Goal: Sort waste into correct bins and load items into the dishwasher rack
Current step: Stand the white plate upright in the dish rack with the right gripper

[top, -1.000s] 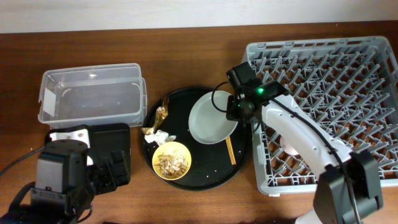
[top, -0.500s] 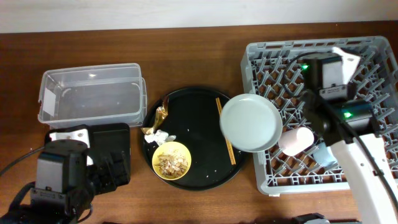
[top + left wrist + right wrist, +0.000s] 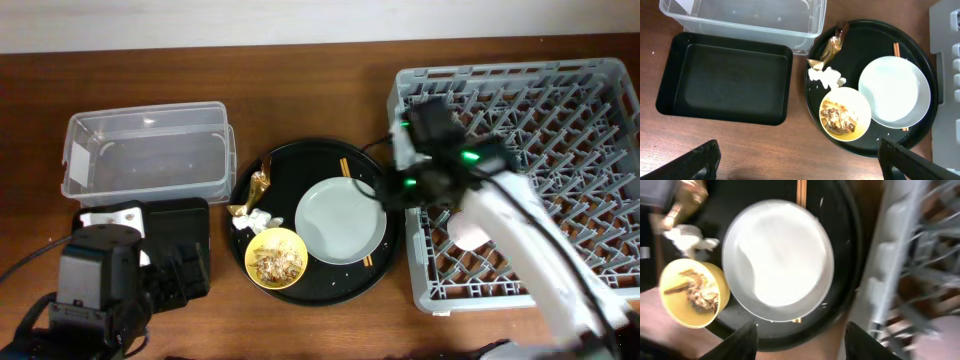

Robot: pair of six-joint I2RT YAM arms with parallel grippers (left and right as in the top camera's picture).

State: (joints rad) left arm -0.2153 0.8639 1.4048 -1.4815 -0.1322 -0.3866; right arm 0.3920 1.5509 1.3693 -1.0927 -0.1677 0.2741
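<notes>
The pale grey-green plate [image 3: 340, 220] lies flat on the round black tray [image 3: 300, 160], covering most of the chopsticks [image 3: 348, 168]. My right gripper [image 3: 805, 342] is open just past the plate's rack-side rim, holding nothing; its arm is blurred over the dishwasher rack [image 3: 560, 110]. The yellow bowl [image 3: 275, 258] holds food scraps. Beside it lie the gold foil wrapper [image 3: 257, 190] and white tissue [image 3: 250, 220]. A pale pink cup [image 3: 462, 230] shows in the rack beside the arm. My left gripper [image 3: 805, 167] is wide open over bare wood near the table's front edge.
The clear tub [image 3: 145, 150] stands at the back left, with the flat black tray [image 3: 725, 82] in front of it; both are empty. My left arm [image 3: 100, 290] covers the front left corner. The rack's near wall [image 3: 420, 290] borders the round tray.
Half a second ago the plate hung tilted at the rack's edge in my right gripper. Now it lies on the round tray and the gripper has opened. The left arm is still.
</notes>
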